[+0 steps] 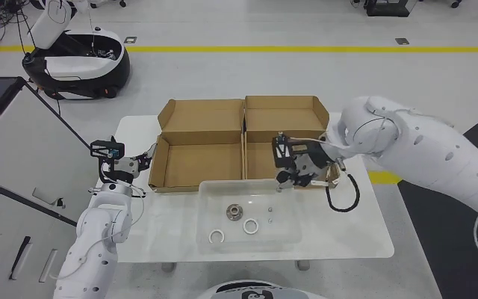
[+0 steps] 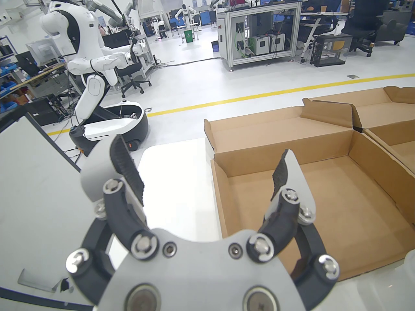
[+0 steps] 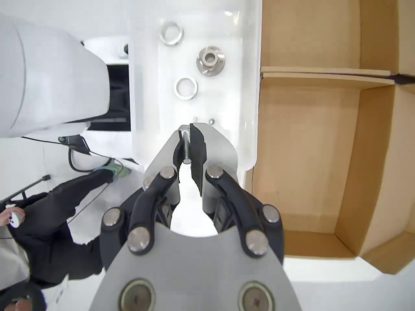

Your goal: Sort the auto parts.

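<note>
right gripper (image 3: 187, 143) clamps a bolt (image 3: 186, 145) above the clear bin (image 3: 194, 11).

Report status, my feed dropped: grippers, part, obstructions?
Left gripper open by left box. Right gripper shut on bolt over bin, right box adjacent. Rings, flange in bin.

A silver ring (image 1: 252, 226) is seen at 4 o'clock of a silver flanged hub (image 1: 234, 212) inside a clear plastic tray (image 1: 203, 224), with the right gripper (image 1: 282, 179) at its 1 o'clock rim.
</note>
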`<state>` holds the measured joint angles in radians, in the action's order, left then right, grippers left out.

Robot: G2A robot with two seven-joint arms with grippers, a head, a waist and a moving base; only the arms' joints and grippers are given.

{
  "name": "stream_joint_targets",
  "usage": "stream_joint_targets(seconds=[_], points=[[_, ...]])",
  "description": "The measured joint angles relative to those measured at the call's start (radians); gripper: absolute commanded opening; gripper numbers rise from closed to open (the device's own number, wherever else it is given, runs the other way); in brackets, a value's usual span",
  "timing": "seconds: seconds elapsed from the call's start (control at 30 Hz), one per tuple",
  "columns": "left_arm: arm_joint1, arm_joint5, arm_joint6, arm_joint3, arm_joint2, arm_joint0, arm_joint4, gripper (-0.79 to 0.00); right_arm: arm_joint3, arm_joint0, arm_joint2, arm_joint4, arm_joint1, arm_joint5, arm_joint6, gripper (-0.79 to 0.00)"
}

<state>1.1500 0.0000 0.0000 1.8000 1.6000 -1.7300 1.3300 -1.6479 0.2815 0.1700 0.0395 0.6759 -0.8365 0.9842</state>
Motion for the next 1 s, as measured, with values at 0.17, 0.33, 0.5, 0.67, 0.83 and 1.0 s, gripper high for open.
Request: stream_joint_targets(seconds=[0.17, 0.33, 0.5, 0.67, 0.83, 1.0], points=[[0.0, 0.0, 0.0, 0.0, 0.0, 0.0, 0.0, 0.0, 0.064, 0.007, 0.002, 0.03, -0.034, -0.172, -0.178, -0.785], [0.0, 0.0, 0.0, 0.0, 0.0, 0.0, 0.0, 0.0, 0.025, 0.004, 0.037, 0.164, -0.024, -0.176, -0.188, -0.785], [0.0, 0.0, 0.0, 0.0, 0.0, 0.0, 0.0, 0.0, 0.0, 0.029, 0.113, 0.246, 0.012, -0.176, -0.245, -0.785], [0.0, 0.0, 0.0, 0.0, 0.0, 0.0, 0.0, 0.0, -0.009, 0.074, 0.217, 0.286, 0.053, -0.176, -0.311, -0.785], [0.0, 0.0, 0.0, 0.0, 0.0, 0.0, 0.0, 0.0, -0.027, 0.144, 0.349, 0.305, 0.089, -0.176, -0.375, -0.785], [0.0, 0.0, 0.0, 0.0, 0.0, 0.0, 0.0, 0.0, -0.075, 0.25, 0.525, 0.31, 0.128, -0.176, -0.449, -0.785]])
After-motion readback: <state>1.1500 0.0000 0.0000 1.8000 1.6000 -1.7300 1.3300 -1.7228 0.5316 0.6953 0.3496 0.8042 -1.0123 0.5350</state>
